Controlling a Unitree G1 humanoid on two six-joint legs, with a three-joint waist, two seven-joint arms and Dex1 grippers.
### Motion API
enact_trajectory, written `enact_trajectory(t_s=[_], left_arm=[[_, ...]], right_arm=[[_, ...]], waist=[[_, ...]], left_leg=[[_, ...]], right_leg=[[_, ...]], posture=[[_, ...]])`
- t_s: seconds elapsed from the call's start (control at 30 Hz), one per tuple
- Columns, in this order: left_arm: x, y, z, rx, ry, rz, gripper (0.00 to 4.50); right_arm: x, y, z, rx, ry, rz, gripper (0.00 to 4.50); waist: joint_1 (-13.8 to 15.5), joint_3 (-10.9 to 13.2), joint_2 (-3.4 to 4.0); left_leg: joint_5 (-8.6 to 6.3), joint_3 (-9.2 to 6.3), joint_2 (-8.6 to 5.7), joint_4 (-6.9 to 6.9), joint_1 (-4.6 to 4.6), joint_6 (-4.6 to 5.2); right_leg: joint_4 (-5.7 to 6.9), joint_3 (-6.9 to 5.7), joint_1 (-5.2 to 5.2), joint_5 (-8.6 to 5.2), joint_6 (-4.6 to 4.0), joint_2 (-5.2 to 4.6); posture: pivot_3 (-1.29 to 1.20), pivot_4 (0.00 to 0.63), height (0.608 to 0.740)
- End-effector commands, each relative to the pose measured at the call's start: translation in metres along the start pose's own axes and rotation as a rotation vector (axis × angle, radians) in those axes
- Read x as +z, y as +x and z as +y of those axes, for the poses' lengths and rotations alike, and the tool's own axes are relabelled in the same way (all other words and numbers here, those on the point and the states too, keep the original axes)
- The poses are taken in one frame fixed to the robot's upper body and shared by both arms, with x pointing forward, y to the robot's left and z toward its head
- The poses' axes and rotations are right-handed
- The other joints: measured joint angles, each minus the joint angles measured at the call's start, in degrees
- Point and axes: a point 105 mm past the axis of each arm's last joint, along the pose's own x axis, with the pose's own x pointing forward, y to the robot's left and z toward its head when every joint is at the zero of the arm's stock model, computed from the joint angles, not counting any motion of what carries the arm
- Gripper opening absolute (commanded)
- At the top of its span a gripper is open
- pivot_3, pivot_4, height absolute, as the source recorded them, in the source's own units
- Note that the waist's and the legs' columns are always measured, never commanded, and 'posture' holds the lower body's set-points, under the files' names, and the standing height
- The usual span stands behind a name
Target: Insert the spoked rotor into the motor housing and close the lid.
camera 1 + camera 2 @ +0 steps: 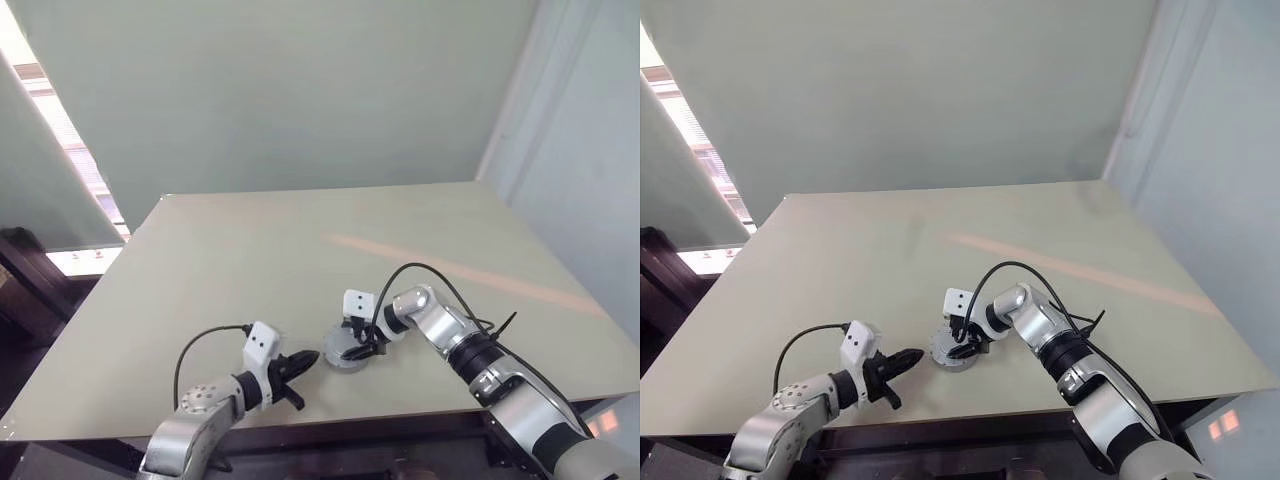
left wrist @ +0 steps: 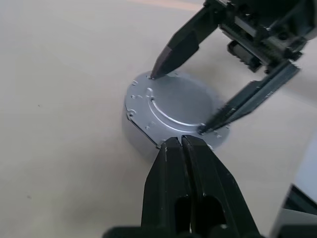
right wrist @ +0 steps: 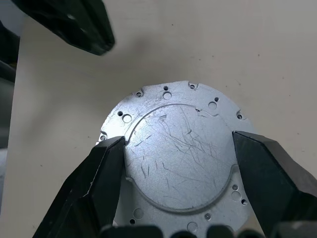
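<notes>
A: Where is the motor housing?

B: What shows is a round, flat silver metal puck (image 3: 181, 158) lying on the pale worktop (image 1: 250, 260). Its upper face is scratched, with a raised central disc and small holes round the rim. I take it to be the motor housing, bottom side up or closed, though no windings show, so I can't be sure which part it is.

A: And the right end effector?

B: The right end effector (image 2: 183, 101) stands directly over the puck with its two black fingers spread wide, one fingertip (image 2: 157, 73) touching the puck's top near one edge and the other at the opposite edge. In the right wrist view the fingers (image 3: 94, 183) sit on either side of the raised disc. It rests on the face; I would not call that a grasp.

A: The left one?

B: The left end effector (image 2: 182, 144) has its fingers pressed fully together, holding nothing. Its tip points at the puck's side wall, just short of the near rim, or perhaps touching it. In the head view, the left end effector lies low over the worktop, the puck between it and the right one.

A: Anything around them?

B: A black cable (image 1: 440, 275) loops over the right wrist, and another cable (image 1: 200, 345) arcs from the left wrist.
</notes>
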Motion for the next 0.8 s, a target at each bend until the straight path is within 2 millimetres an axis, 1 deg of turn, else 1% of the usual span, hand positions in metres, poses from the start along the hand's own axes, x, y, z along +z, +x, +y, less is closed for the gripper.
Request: enact_trajectory(t_s=[0.03,0.2,0.33,0.47,0.53,0.7,0.8], left_arm=[[0.010,0.010,0.004,0.032,0.060,-0.026,0.00],[0.006,0.021,0.006,0.040,0.076,-0.009,0.00],[0.003,0.026,0.003,0.024,0.085,0.007,0.00],[-0.005,0.034,0.001,0.011,0.098,0.047,0.00],[-0.008,0.037,0.000,0.007,0.101,0.062,0.00],[-0.014,0.040,-0.001,0.002,0.101,0.097,0.00],[-0.016,0.039,0.000,0.005,0.104,0.110,0.00]], right_arm=[[-0.028,0.005,0.006,0.013,0.057,0.120,3.24],[-0.029,0.006,0.006,0.006,0.078,0.132,3.24],[-0.029,0.006,0.006,0.006,0.083,0.139,3.24],[-0.030,0.006,0.007,0.000,0.097,0.144,3.24],[-0.030,0.006,0.006,-0.014,0.107,0.148,3.24],[-0.021,0.004,0.002,-0.061,0.142,0.101,3.24],[-0.019,0.003,0.002,-0.055,0.128,0.097,3.24]], waist=[[0.0,-0.1,0.03],[0.0,-0.2,0.06],[0.0,-0.2,0.06],[0.0,-0.2,0.08],[0.0,-0.2,0.07],[0.0,-0.2,0.11],[0.0,-0.2,0.12]], left_leg=[[0.00,0.01,0.00,0.00,0.01,0.00],[0.00,0.01,0.00,-0.03,0.13,0.00],[0.00,0.00,0.00,-0.08,0.35,0.00],[-0.02,-0.01,0.00,-0.19,0.74,-0.01],[-0.02,-0.05,-0.01,-0.17,0.74,-0.01],[-0.02,-0.09,-0.02,-0.19,0.76,-0.01],[-0.02,-0.10,-0.01,-0.18,0.76,-0.01]], right_leg=[[0.00,0.01,0.00,0.00,0.00,0.00],[0.00,0.01,0.09,0.00,0.01,0.00],[-0.05,0.01,0.32,-0.02,0.02,0.00],[-0.16,0.00,0.72,-0.14,-0.01,-0.01],[-0.18,-0.01,0.75,-0.17,0.00,-0.02],[-0.17,-0.03,0.75,-0.16,0.02,-0.03],[-0.17,-0.04,0.76,-0.17,0.01,-0.03]], posture=[[0.00,0.000,0.740],[0.00,0.000,0.740],[0.00,0.000,0.740],[0.00,0.000,0.740],[0.00,0.000,0.740],[0.00,0.000,0.740],[0.00,0.000,0.740]])
